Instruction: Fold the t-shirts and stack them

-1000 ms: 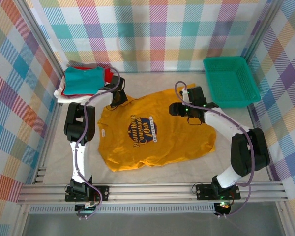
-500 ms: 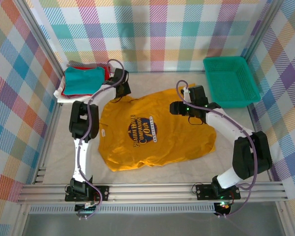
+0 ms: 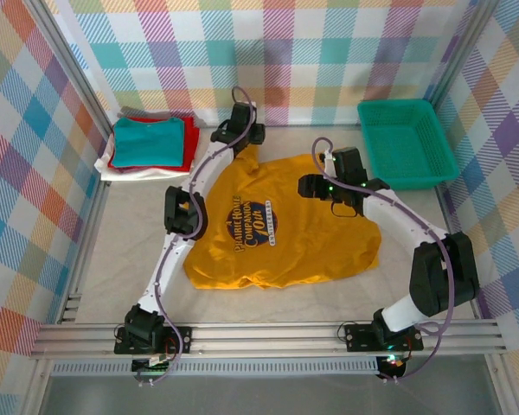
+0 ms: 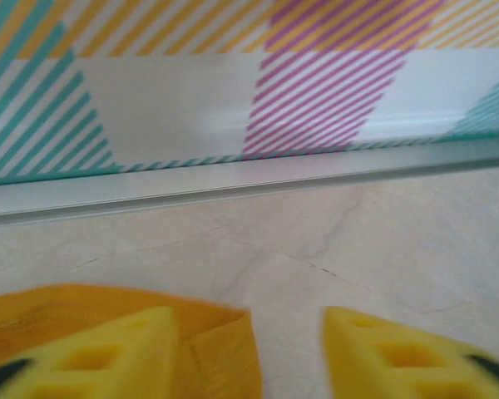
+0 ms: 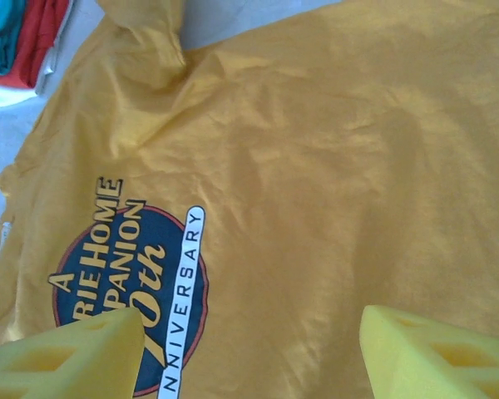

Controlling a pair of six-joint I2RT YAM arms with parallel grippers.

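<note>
- The left arm is stretched far forward, and the left gripper [image 3: 242, 131] is raised at the far edge of the table [image 3: 130, 233], close to the back wall. Its jaws are parted, and bare table is seen between the 2 yellow fingers [image 4: 91, 353].
- The right arm is bent at the elbow. The right gripper [image 3: 311, 186] is held over the upper right part of the shirt, jaws spread wide above the cloth.
- The mustard-yellow tee [image 3: 303, 233] is laid rumpled and print up at the table's centre. Its top edge lies by the left gripper's fingers.
- The chest print [image 5: 133, 274] is seen near the right gripper.
- The pale table is enclosed by plaid walls [image 3: 285, 52], and an aluminium rail [image 4: 233, 187] runs along the foot of the back wall.
- A stack of folded tees [image 3: 147, 145], with teal on top of red and white, is placed in the far left corner, apart from the yellow tee.
- A green mesh basket [image 3: 406, 143] is set in the far right corner, beyond the right arm.
</note>
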